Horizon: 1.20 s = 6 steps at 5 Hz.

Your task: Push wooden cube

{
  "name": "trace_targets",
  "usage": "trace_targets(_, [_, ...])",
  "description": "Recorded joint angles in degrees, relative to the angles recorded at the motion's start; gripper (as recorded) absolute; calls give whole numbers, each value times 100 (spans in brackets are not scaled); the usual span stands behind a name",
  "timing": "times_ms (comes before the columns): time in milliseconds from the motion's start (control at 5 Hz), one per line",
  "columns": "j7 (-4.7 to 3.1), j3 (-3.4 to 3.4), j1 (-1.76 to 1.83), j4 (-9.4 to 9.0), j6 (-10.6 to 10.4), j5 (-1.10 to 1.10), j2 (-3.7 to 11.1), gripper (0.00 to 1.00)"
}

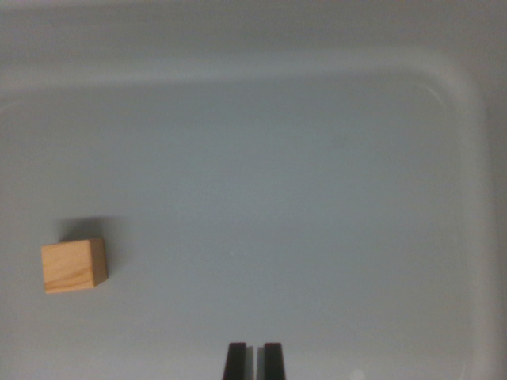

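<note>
We were at the approach step: gripper (254, 360) fingers nearly closed on nothing, wooden cube (74, 266) well apart toward the wrist view's left on the tray (317, 198), so contact would need a leftward move.

Wooden cube (74, 266) sits on tray (317, 198), well left of the nearly closed pincer (254, 360)

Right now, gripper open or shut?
Shut, or nearly: the gripper fingertips stand close together with only a thin sliver between them, holding nothing. Wooden cube sits apart.
</note>
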Motion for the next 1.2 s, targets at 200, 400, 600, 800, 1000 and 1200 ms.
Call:
trace_targets(200, [32, 24, 25, -110, -129, 0, 36, 0])
trace_targets(400, [32, 24, 25, -110, -129, 0, 36, 0])
trace_targets(600, [72, 54, 57, -246, -288, 0, 80, 0])
trace_targets(800, [72, 54, 57, -246, -288, 0, 80, 0])
trace_targets(1000, [118, 89, 93, -404, -473, -1, 132, 0])
trace_targets(1200, [118, 89, 93, -404, -473, -1, 132, 0])
